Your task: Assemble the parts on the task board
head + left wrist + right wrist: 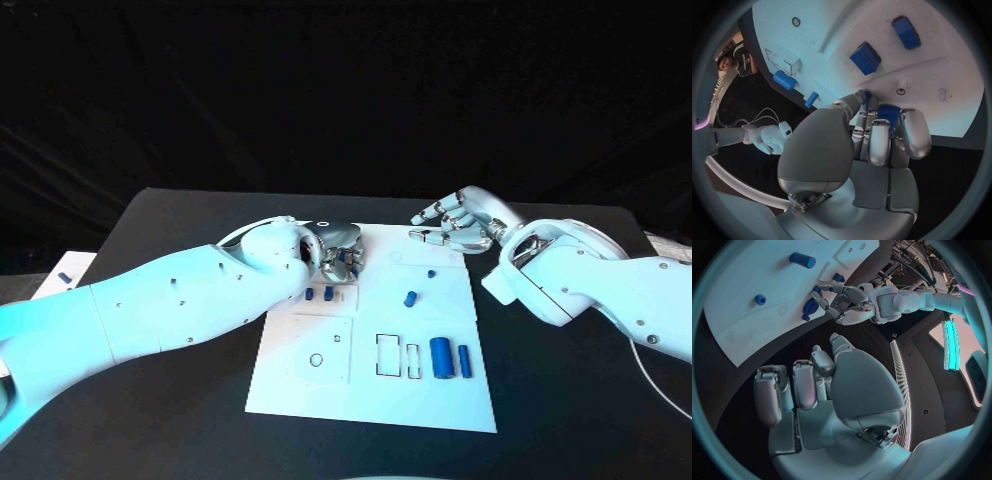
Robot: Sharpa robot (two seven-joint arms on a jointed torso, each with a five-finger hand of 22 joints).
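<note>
On the left, the left hand [338,257] is over the upper left corner of the white task board [296,390], and its fingers are curled down. In the left wrist view, these fingers [878,142] close around a blue part with ridges [888,111], so this hand is grasping it just above the board. Beside this hand, two small blue blocks [323,294] stand next to each other on the board. More to the middle, a small blue peg [413,297] lies near a smaller blue piece, and near the lower right of the board two blue cylinders [451,360] lie side by side next to some rectangular outlines. The lower left part of the board is mostly bare. On the right, the right hand [453,218] is at the upper right corner of the board, at its far edge. Its fingers [804,385] are bent inward but apart from each other, and the right wrist view shows nothing between them, so it is released. This same view also shows the left hand from the other side, with blue between its fingertips.
</note>
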